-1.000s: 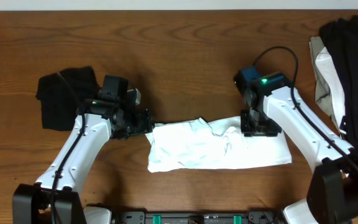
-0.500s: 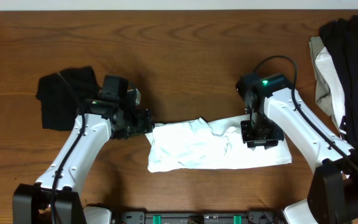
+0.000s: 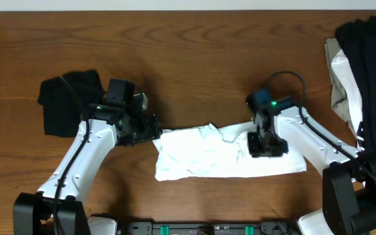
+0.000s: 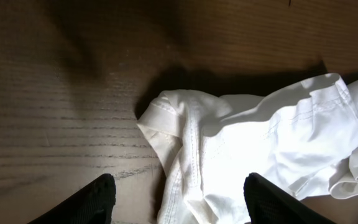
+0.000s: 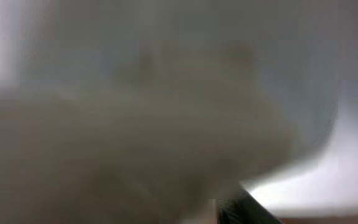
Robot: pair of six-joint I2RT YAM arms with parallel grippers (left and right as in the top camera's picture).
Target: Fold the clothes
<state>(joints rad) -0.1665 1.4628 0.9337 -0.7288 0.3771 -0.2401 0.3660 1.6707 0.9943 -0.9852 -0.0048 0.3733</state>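
A brown wooden surface (image 3: 194,59) with long grain fills the overhead view, and a pale strip (image 3: 175,5) runs along its far edge. At the far left a black garment (image 3: 67,101) lies bunched flat on the wood, partly under the left arm. Just right of it the left tool (image 3: 154,127) sits low at the left edge of the white T-shirt (image 3: 207,156). In the left wrist view its jaws are spread wide, one near each bottom corner, with the shirt's stitched hem lying on the wood between and beyond them and nothing pinched.

The shirt lies crumpled in a broad band across the middle of the surface, nearer the front edge, its top edge rumpled and its lower edge fairly straight. The right tool (image 3: 260,145) points down onto the shirt's right part; its wrist view is a blur of pale cloth, so I cannot tell whether it is spread or pressed together. At the far right edge, well apart from the shirt, a pile of clothes (image 3: 371,65) shows black cloth draped over beige and white
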